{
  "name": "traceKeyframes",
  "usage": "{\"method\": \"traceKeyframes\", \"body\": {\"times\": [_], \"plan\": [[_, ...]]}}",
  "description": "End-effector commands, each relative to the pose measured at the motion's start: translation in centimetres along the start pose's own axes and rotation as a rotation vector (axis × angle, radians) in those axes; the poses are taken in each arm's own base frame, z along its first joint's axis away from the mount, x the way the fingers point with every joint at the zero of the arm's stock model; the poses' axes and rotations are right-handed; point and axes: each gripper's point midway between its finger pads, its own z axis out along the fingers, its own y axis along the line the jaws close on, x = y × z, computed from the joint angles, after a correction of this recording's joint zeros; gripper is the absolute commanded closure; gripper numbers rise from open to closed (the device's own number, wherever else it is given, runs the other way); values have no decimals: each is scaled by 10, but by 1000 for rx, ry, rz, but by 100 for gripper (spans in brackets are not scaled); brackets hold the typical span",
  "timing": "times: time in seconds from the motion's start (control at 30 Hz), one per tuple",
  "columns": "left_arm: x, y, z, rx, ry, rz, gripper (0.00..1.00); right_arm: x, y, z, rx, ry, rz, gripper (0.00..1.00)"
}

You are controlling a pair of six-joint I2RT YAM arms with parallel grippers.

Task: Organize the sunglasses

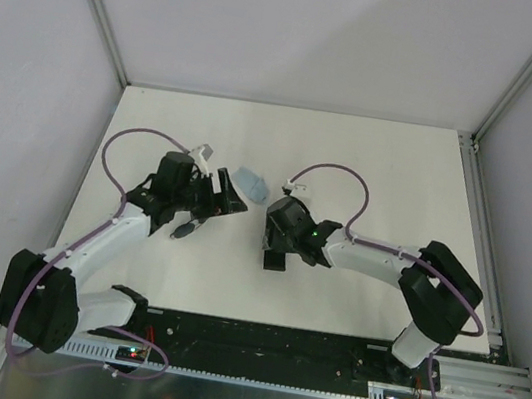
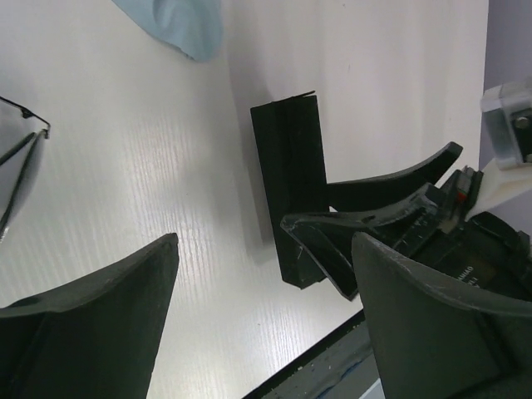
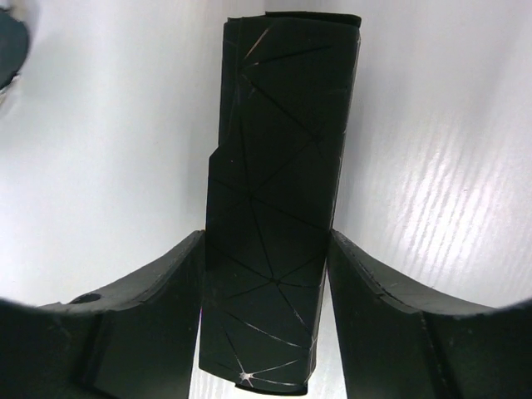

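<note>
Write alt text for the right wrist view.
A black case with thin faceted line markings lies on the white table, running away from the camera, with the right arm's jaws along its two long sides near the close end. A dark blur in the top-left corner cannot be identified.

In the left wrist view we catch the sunglasses (image 2: 18, 162) only at nine o'clock, where the picture's edge cuts most of them off. The blue cloth (image 2: 179, 25) is cropped at twelve o'clock. From the top view the case (image 1: 274, 265) sits largely hidden under the right gripper (image 1: 275, 248), and the sunglasses there are too small for us to make out.
</note>
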Motion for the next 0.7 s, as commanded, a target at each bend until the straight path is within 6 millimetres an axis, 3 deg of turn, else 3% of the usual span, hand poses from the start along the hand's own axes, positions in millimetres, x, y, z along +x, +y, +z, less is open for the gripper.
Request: {"method": "traceKeyframes", "body": {"times": [0.0,0.1,0.2,0.4,0.67], "plan": [[-3,-9,11,11,-17,6,11,-23,24,-16,-190,-68,71,39],[1,-6,18,7,-4,2,12,-28,21,-17,-260,-75,124,36],[6,-2,24,0,13,-1,12,-28,17,-16,-282,-68,140,25],[6,-1,29,-2,15,8,12,-29,0,-17,-161,-106,53,5],[-23,9,9,-16,-98,-29,12,-10,1,-15,88,-87,-147,1]]}}
